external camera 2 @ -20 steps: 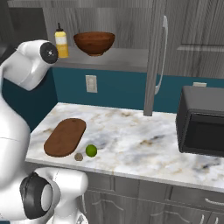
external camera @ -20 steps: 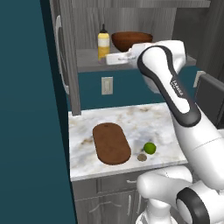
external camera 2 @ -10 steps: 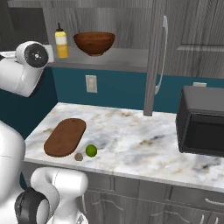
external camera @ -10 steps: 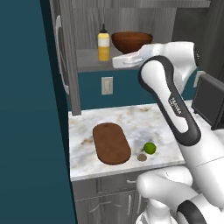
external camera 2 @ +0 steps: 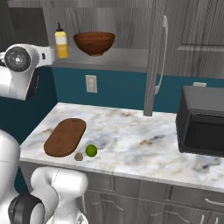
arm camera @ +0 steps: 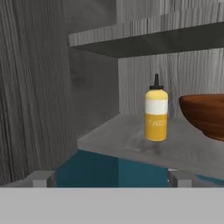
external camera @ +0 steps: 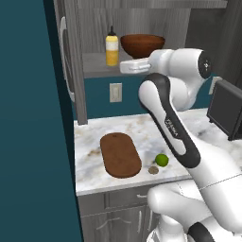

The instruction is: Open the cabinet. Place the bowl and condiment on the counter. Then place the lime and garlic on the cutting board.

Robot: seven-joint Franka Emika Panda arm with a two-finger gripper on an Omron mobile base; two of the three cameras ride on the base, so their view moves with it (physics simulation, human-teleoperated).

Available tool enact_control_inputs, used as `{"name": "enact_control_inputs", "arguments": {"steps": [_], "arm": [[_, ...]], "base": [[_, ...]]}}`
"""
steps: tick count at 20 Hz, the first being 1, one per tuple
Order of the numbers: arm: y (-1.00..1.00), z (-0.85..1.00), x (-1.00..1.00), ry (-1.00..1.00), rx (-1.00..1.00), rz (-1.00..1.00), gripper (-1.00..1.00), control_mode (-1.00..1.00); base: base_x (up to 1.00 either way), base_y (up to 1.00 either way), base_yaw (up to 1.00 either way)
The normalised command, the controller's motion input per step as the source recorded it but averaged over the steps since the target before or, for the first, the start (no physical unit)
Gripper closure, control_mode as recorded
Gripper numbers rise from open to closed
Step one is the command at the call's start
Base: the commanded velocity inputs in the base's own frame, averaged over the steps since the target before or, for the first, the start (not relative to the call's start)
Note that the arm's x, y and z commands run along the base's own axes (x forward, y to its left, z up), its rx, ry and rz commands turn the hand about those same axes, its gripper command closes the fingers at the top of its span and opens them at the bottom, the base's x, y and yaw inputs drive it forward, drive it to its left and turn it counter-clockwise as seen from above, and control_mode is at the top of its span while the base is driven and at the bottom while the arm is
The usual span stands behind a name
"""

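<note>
cabinet open, lining up on the condiment

cabinet (external camera: 75, 61) doors stand open. bowl (external camera: 142, 45) and condiment (arm camera: 156, 114) sit upright on its shelf, not yet on the worktop (external camera 2: 144, 140). i hold the tool (arm camera: 111, 178) level with the shelf edge, jaws wide, empty. next, i judge: advance straight until the bottle sits between the fingers, then close.

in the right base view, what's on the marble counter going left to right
dark brown oval wooden cutting board → tiny tan garlic bulb → small green lime → black microwave, all on the white marble counter
</note>
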Motion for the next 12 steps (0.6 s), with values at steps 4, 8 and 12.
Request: {"name": "enact_control_inputs", "arguments": {"steps": [4, 8, 12], "arm": [[-0.04, 0.0, 0.27, 0.0, -0.03, -0.18, -1.0, -1.0], [0.0, 0.02, 0.25, 0.0, 0.0, -0.06, -1.0, -1.0], [0.0, 0.0, 0.29, 0.0, 0.0, -0.01, -1.0, -1.0]], "base": [[0.0, 0.0, 0.0], [0.0, 0.0, 0.0], [0.0, 0.0, 0.0]]}}
